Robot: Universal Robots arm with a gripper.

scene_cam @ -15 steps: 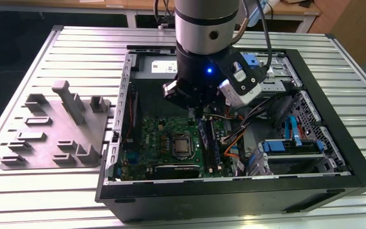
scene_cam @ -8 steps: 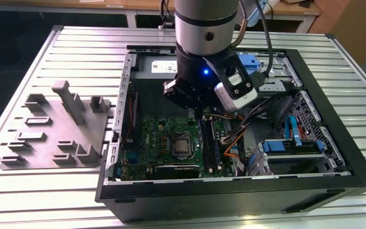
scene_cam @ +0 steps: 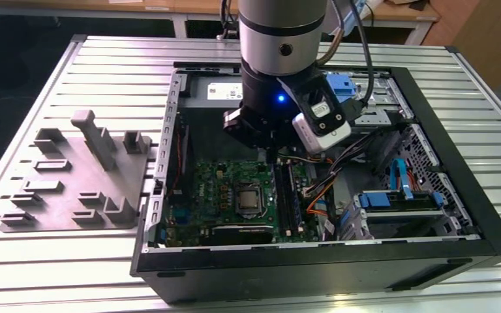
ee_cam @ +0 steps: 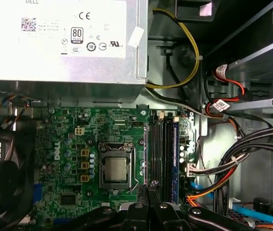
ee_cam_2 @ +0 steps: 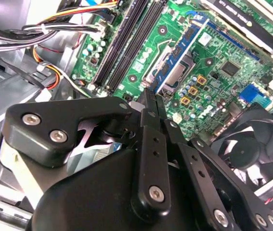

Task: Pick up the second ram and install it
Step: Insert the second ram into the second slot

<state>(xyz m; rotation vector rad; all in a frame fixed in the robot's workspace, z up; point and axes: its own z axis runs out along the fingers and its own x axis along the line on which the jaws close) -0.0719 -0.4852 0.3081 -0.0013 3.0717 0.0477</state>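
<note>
The silver and black robot arm (scene_cam: pixel 281 39) comes straight down into the open black computer case (scene_cam: pixel 320 264), which lies on its side on the ribbed metal table (scene_cam: pixel 50 85). Its black linkage gripper (scene_cam: pixel 273 156) points down at the green motherboard (scene_cam: pixel 220 189) and hangs over one end of the row of long black memory sockets (scene_cam: pixel 286 195), beside the square metal processor socket (ee_cam: pixel 114 169).

In both wrist views the gripper's (ee_cam_2: pixel 153 103) fingers are pressed together, leaving no gap. A thin blue stick rises between the tips in the second wrist view. It is the long, flat, blue second ram with dark chips.

In the first wrist view the gripper (ee_cam: pixel 151 185) tips stand in line with the socket nearest the processor. The dark strip there cannot be told apart as a stick or a bare socket.

The grey fixture plate with upright blocks (scene_cam: pixel 76 189) lies well apart from the gripper, outside the case on the exterior view's left.
</note>
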